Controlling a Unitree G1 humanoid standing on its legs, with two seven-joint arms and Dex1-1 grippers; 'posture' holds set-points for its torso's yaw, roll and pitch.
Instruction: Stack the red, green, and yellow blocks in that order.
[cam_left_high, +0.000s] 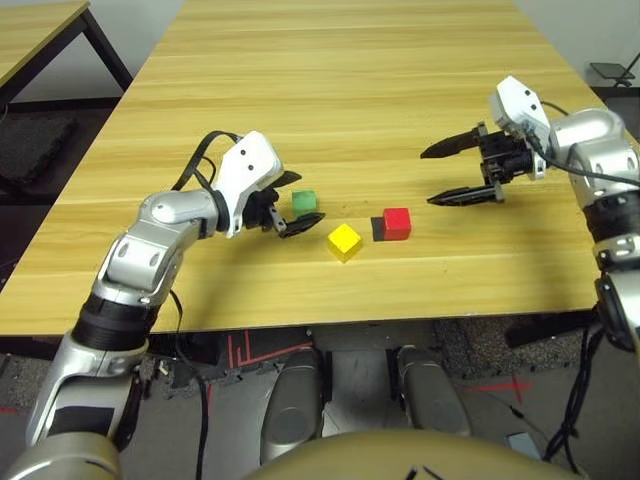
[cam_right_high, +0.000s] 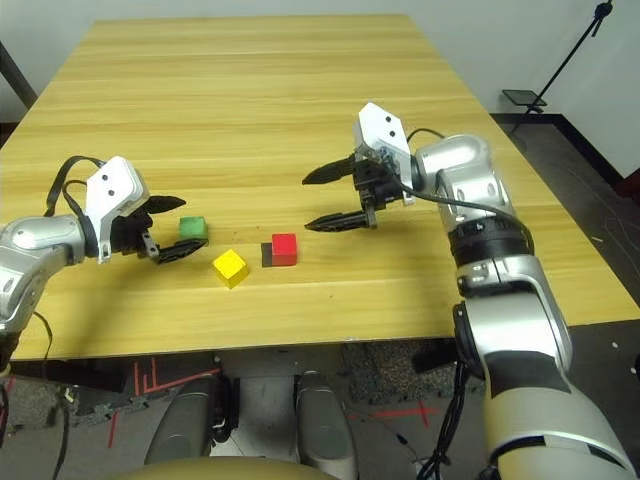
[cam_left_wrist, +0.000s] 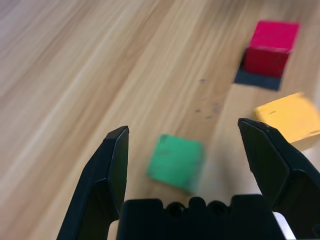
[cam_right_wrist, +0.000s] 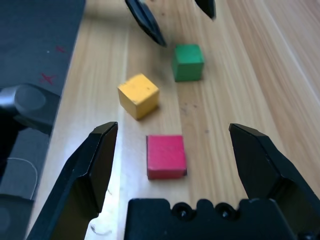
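The green block (cam_left_high: 304, 202) rests on the wooden table (cam_left_high: 330, 90) at front left. My left gripper (cam_left_wrist: 183, 127) is open, one finger on each side of the block, with gaps to both. To the green block's right sits the yellow block (cam_left_high: 344, 240), turned cornerwise. The red block (cam_left_high: 397, 223) sits further right. My right gripper (cam_left_high: 428, 177) hangs open to the right of the red block, a little above the table, with nothing in it. In the right wrist view the red block (cam_right_wrist: 166, 156) lies ahead between its fingers.
A flat black square patch (cam_left_high: 377, 229) lies against the red block's left side. The table's front edge (cam_left_high: 300, 322) runs a little in front of the blocks. A second table (cam_left_high: 30, 30) stands far left, and a stand base (cam_right_high: 530, 98) is on the floor at right.
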